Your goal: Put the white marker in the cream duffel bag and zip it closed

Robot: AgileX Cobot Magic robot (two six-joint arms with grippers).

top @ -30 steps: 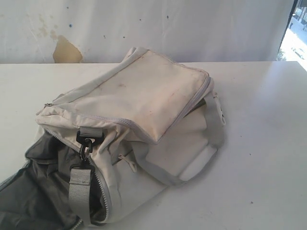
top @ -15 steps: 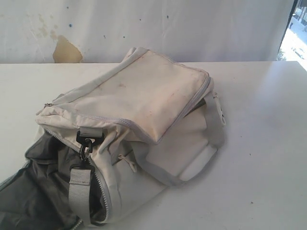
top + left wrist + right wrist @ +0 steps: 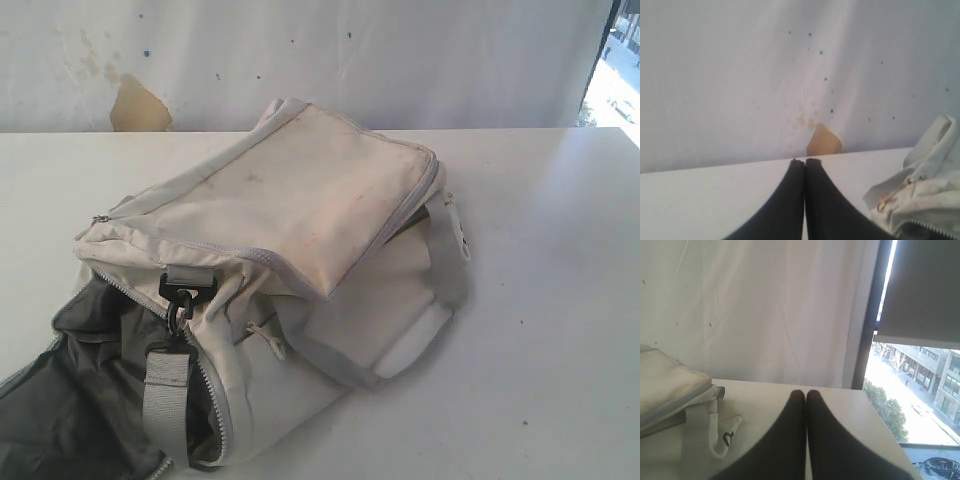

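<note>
Seeing nothing move this past second: cream duffel bag (image 3: 300,220) lies on the table (image 3: 540,300), zip gaping. My left claw (image 3: 805,161) and right claw (image 3: 806,392) sit pinched together, empty, clear of it. I can't find the white marker in any view; task looks unstarted.

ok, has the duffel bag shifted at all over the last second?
No. The cream duffel bag keeps the same place on the white table. Its far corner sits just as it did against the tan patch behind it.

nothing legible; dark mark (image 3: 727,438) on the cream duffel bag (image 3: 670,385), perhaps print.
</note>
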